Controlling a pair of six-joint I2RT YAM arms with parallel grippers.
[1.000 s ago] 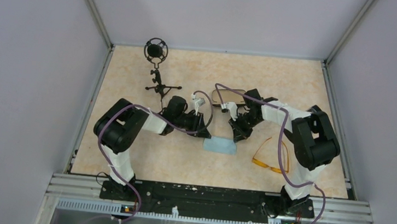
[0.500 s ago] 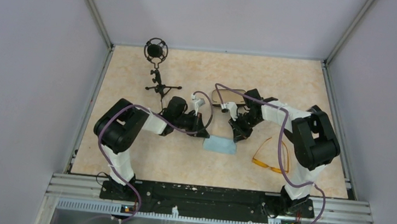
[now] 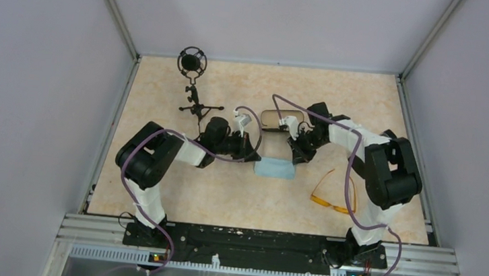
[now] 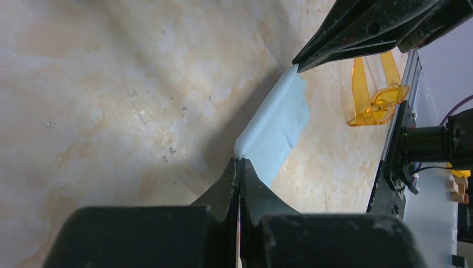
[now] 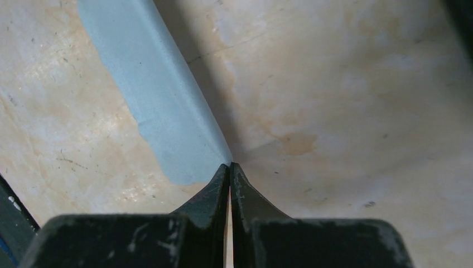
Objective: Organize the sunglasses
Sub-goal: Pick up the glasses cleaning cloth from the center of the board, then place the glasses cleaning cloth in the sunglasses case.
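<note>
The orange sunglasses (image 3: 336, 191) lie open on the table at the right, in front of the right arm; the left wrist view shows the sunglasses (image 4: 377, 105) too. A light blue cloth (image 3: 274, 168) hangs stretched between both grippers. My left gripper (image 3: 254, 158) is shut on the cloth's left corner, seen at my left gripper (image 4: 240, 161) with the cloth (image 4: 277, 129) running away from it. My right gripper (image 3: 292, 157) is shut on the opposite corner; my right gripper (image 5: 230, 166) pinches the cloth (image 5: 162, 114). The black case (image 3: 276, 119) lies open behind them, partly hidden by the right arm.
A black microphone on a small tripod (image 3: 193, 87) stands at the far left of the table. Grey walls close in three sides. The metal rail with the arm bases (image 3: 252, 241) runs along the near edge.
My left gripper has shut on the cloth's corner. Both grippers have shifted slightly toward the far side, and the cloth has moved with them and now lies straighter between them.
</note>
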